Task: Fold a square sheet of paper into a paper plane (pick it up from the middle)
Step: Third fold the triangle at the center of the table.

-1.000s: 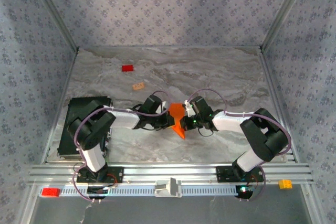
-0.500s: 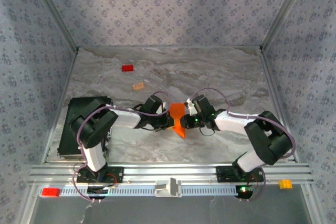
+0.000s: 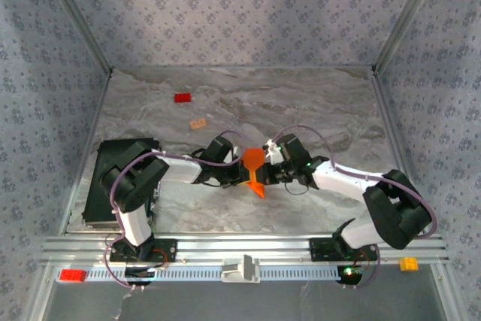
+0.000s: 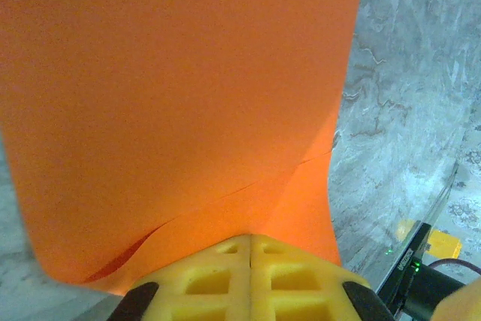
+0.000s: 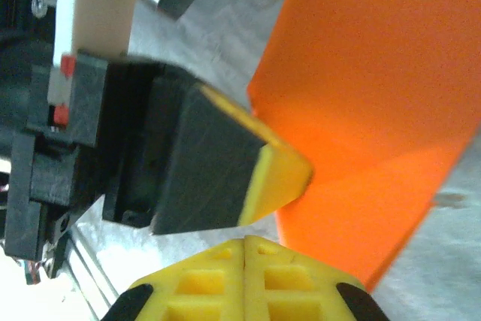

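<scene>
The square sheet of paper (image 3: 254, 163), bright orange and creased, stands up between my two grippers at mid-table. My left gripper (image 3: 242, 174) holds it from the left. In the left wrist view its yellow pads (image 4: 250, 240) are pressed together and the paper (image 4: 173, 95) rises straight out of their seam. My right gripper (image 3: 267, 165) is against the paper's right side. In the right wrist view its pads (image 5: 246, 242) are shut with nothing visible in the seam. There the paper (image 5: 361, 95) lies just past the tip to the right, next to the left gripper's finger (image 5: 210, 178).
A small red block (image 3: 182, 98) and a small tan block (image 3: 198, 122) lie at the back left. A black box (image 3: 113, 178) stands by the left arm. On the front rail sit a red block (image 3: 72, 275), a white piece (image 3: 240, 269) and a yellow block (image 3: 409, 264).
The right arm's elbow has swung out to the right and its gripper has shifted slightly along the paper's edge. The left gripper and the paper have stayed almost still.
</scene>
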Controlling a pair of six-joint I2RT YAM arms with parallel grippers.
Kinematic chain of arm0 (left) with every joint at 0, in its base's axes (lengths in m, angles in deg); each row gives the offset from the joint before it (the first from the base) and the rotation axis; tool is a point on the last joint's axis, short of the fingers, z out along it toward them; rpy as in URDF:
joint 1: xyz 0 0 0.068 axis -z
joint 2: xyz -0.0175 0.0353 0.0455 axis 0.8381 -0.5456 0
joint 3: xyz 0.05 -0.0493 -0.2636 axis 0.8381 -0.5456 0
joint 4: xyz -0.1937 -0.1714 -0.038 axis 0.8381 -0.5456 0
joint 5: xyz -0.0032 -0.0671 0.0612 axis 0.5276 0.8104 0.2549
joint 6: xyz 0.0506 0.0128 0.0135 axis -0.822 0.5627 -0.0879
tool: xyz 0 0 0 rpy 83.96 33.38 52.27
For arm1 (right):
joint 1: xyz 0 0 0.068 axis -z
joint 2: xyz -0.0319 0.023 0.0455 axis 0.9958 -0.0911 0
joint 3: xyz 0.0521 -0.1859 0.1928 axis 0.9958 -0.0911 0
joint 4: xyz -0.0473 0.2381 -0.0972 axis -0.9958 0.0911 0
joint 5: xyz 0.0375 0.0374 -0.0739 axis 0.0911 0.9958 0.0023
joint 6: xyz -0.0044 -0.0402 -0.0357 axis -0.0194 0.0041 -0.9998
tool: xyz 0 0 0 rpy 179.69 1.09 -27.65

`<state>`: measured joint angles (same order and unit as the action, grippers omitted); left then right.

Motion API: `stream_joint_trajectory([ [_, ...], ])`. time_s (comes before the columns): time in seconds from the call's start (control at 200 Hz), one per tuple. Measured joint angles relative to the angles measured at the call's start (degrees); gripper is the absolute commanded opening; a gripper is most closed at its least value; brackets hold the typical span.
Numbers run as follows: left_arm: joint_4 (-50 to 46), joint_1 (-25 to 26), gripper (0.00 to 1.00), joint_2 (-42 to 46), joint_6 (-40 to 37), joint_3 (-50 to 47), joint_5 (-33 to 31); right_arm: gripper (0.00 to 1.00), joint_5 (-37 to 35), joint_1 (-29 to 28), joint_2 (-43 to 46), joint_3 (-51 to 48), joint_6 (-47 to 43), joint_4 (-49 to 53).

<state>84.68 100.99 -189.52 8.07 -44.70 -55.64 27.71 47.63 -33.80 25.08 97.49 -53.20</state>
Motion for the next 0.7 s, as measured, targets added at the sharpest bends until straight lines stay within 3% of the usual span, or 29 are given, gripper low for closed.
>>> stream_joint_trajectory([
  [0.32,0.02,0.0,0.03,-0.68,0.0,0.72,0.22,0.02,0.61,-4.26,-6.6,4.11,0.09,2.64],
  [0.705,0.0,0.0,0.03,-0.7,-0.02,0.76,0.17,0.02,-0.57,-4.48,-10.49,5.29,-0.79,4.42],
])
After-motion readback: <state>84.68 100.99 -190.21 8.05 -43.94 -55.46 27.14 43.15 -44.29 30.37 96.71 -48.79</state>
